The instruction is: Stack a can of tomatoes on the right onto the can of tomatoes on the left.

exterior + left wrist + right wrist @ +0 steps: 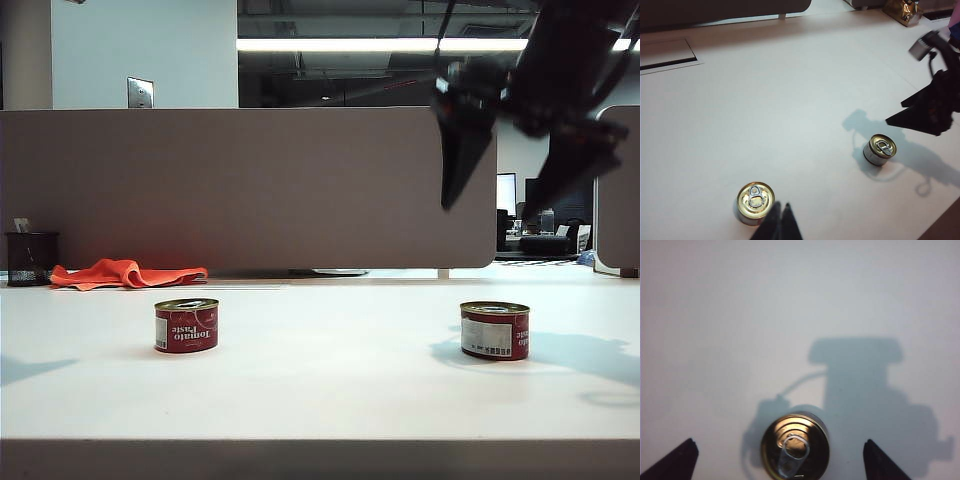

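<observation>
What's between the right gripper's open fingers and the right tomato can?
Nothing: exterior view shows right gripper hanging above red right tomato can, only air between.

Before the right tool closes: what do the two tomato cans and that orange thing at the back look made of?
Right can and left can: likely metal, glossy gold lids with pull tabs, red printed labels. Orange cloth: soft fabric, crumpled folds. Right tool stands open above the right can.

The right hand [510, 195] is motion-blurred in the exterior view, its arm cut off by the top edge. In its wrist view only two fingertips [672, 462] show. The left hand [780, 222] shows just dark tips, cropped.
</observation>
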Robot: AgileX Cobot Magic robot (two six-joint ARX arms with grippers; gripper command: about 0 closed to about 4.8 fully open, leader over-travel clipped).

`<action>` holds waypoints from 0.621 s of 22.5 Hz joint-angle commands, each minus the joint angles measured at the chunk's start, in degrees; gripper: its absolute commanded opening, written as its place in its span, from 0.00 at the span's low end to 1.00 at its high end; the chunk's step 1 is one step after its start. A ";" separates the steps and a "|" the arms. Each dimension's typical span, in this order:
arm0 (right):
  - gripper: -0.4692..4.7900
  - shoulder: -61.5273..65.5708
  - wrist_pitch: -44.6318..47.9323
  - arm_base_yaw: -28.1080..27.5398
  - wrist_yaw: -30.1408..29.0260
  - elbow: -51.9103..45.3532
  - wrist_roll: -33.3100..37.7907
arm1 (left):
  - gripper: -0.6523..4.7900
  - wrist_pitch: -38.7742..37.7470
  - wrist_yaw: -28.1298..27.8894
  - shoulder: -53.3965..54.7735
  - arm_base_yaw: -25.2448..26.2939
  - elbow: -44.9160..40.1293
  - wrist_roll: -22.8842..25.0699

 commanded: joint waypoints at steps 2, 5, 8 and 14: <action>1.00 3.17 0.15 0.07 1.11 0.44 0.44 | 0.11 -0.94 0.44 -0.11 -0.07 0.46 0.09; 1.00 5.33 0.31 0.07 1.03 0.44 0.46 | 0.11 -1.66 0.42 -0.11 -0.07 0.46 0.28; 1.00 8.11 0.17 0.07 0.92 0.44 0.44 | 0.11 -1.73 0.39 -0.11 -0.07 0.46 0.50; 1.00 9.88 -0.81 0.68 0.98 0.44 0.42 | 0.11 -1.86 0.22 -0.09 -0.04 0.46 0.50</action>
